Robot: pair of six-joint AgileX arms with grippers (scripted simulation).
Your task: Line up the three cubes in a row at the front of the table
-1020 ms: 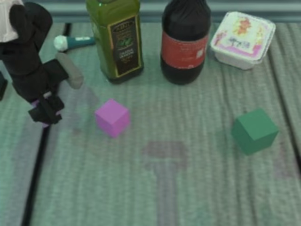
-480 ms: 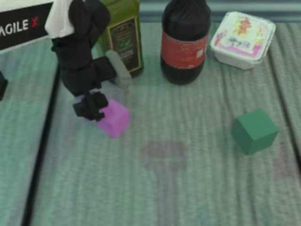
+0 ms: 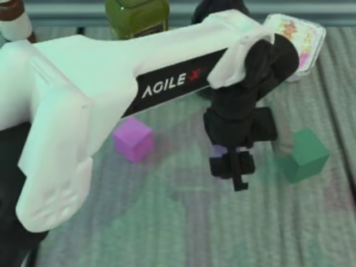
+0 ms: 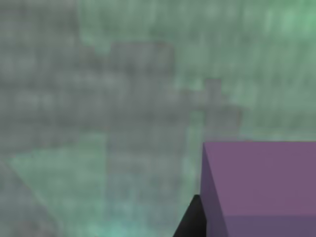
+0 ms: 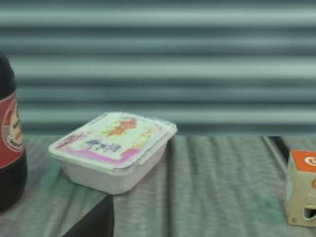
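While the left arm is stretching across the table point(image 3: 167, 233) from the 9 o'clock side, its left gripper point(image 3: 232, 167) is hanging near centre, just toward 3 o'clock, with the jaws pinching the small lavender cube point(image 3: 219, 150); only a sliver of that cube is showing under the black wrist in the top view, but the left wrist view is showing its purple faces point(image 4: 261, 187) filling the corner above the planks, with a dark fingertip point(image 4: 191, 222) right beside it. Magenta-pink cube point(image 3: 133, 139) is sitting on the table at 9 o'clock of the gripper, well apart. Dark green cube point(image 3: 305, 154) is sitting at 3 o'clock of the gripper, near but not touching. Olive oil bottle point(image 3: 137, 15), dark red-labelled bottle point(image 5: 10, 143) and the white lidded food tub point(image 3: 297, 34) are standing along the 12 o'clock edge. Right wrist view is also catching an orange-and-cream carton point(image 5: 301, 187). Only a dark fingertip of the right gripper is showing there, so can't tell its jaws.
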